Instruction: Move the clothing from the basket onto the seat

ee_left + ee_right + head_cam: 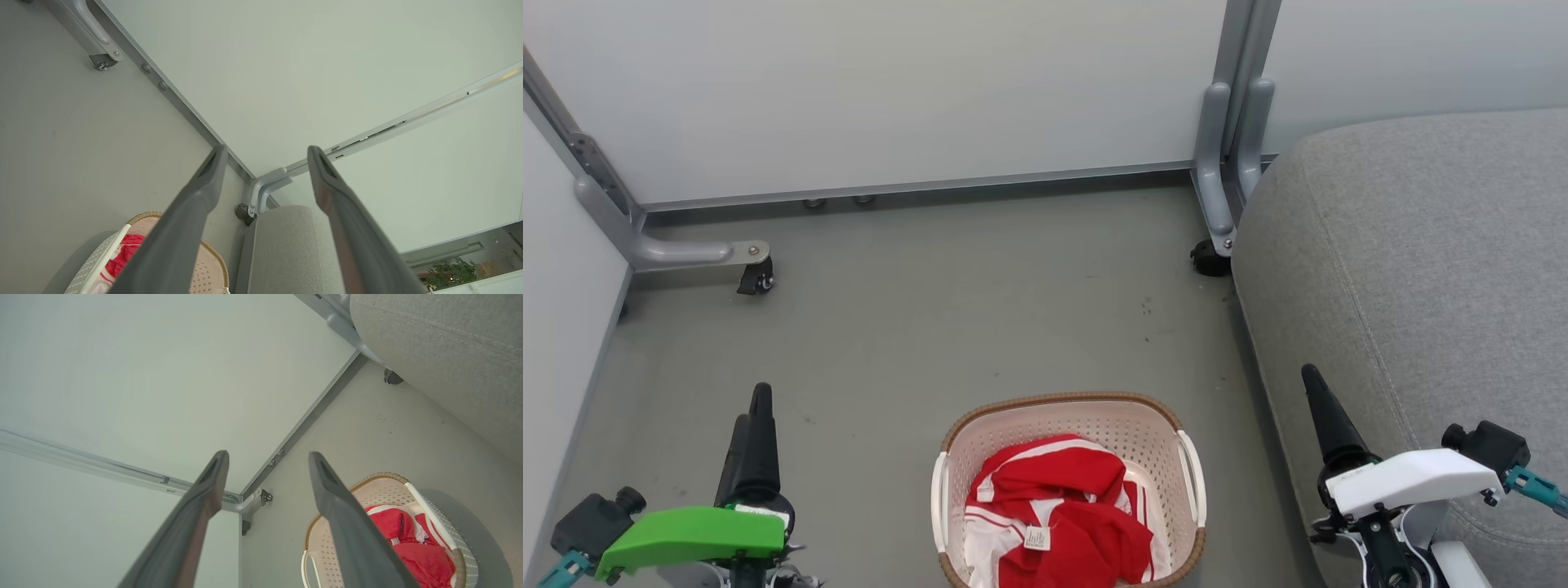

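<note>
The red clothing (1062,514) with white stripes and a small white label lies bunched inside the cream basket (1072,414) on the floor, bottom centre of the head view. The grey seat (1429,269) rises at the right. My left gripper (754,425) hovers left of the basket, open and empty. My right gripper (1319,404) hangs over the seat's left edge, right of the basket, also open and empty. In the left wrist view the open gripper (265,155) frames part of the seat, with the clothing (120,257) and most of the basket to the left. The right wrist view shows its gripper (267,461), basket (367,490), clothing (412,547) and seat (449,351).
Pale partition walls (890,90) close the back and left. Their grey metal feet end in castors, one at the left (756,282) and one beside the seat (1209,257). Bare grey floor (980,310) lies between basket and wall.
</note>
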